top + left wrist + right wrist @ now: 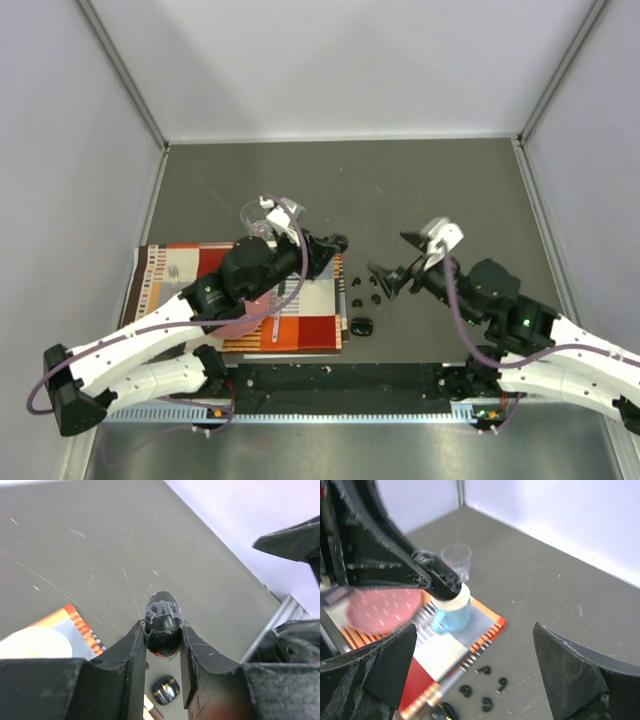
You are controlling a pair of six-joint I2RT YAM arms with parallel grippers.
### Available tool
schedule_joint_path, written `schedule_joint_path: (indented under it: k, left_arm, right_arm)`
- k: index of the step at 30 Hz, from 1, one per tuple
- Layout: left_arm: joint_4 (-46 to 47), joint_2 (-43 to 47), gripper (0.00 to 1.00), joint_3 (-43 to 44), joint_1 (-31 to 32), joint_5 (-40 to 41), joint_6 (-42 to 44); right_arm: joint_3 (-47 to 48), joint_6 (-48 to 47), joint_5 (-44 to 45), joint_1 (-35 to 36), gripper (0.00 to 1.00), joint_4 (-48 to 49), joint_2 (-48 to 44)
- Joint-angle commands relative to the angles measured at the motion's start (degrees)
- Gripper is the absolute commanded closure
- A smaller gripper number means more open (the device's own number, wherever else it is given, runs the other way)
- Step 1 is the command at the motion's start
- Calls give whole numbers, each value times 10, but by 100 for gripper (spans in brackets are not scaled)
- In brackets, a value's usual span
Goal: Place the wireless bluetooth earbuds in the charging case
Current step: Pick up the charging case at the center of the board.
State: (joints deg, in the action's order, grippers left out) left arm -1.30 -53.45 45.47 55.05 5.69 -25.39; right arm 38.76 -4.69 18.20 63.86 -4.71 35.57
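Pinched a black rounded case (162, 612), likely the charging case, in the left pincer (162, 625) above the table (440, 190), spread the right pincer (394, 258) wide and empty, with all four earbuds (503, 682) loose on the table, none inserted yet.

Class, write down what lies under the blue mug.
The striped cloth lies under the blue mug; its pattern directly beneath the base is covered.
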Motion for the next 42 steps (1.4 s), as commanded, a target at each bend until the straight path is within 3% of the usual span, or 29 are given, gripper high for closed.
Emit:
schedule_joint_path:
  k: [1, 2, 4, 5, 7, 10, 13, 14, 15, 18, 21, 25, 32, 35, 42]
  left_arm:
    - [38, 44, 100, 47, -4, 104, 95]
    - [47, 51, 100, 45, -4, 120, 103]
    - [82, 72, 100, 37, -5, 126, 125]
    - [97, 79, 100, 24, -5, 121, 133]
    - [144, 107, 100, 3, -5, 98, 145]
    - [207, 146, 100, -61, -5, 71, 153]
    - [265, 175, 100, -120, -5, 52, 152]
    - [284, 180, 100, -144, -5, 42, 154]
    - [295, 185, 100, -157, -5, 28, 165]
    - [337, 196, 100, -200, -4, -5, 188]
    - [427, 202, 100, -256, -4, -45, 211]
    - [446, 190, 100, -274, -4, -77, 249]
    - [488, 164, 100, -278, -4, -116, 255]
    - [502, 154, 100, -280, -4, -119, 240]
    - [510, 148, 100, -284, -3, -120, 242]
  right_arm:
    - [117, 191, 53, -49, 1, -87, 8]
    - [141, 269, 3, -113, 1, -112, 19]
    - [213, 337, -85, -202, 1, -174, 64]
    - [232, 376, -208, -286, 1, -185, 81]
    - [267, 428, -302, -345, 1, -183, 123]
    - [274, 540, -329, -365, 1, -178, 142]
    - [175, 621, -410, -366, 1, -49, 122]
    - [137, 670, -424, -365, 1, 64, 105]
    - [61, 702, -427, -366, 1, 112, 95]
    - [-26, 796, -410, -363, 1, 202, 85]
    - [-26, 793, -398, -342, 1, 159, 86]
    - [-28, 801, -330, -270, 1, 150, 85]
    - [-61, 848, -302, -218, 1, 230, 134]
    - [-81, 877, -309, -203, 2, 308, 160]
    - [-90, 912, -271, -160, 7, 343, 177]
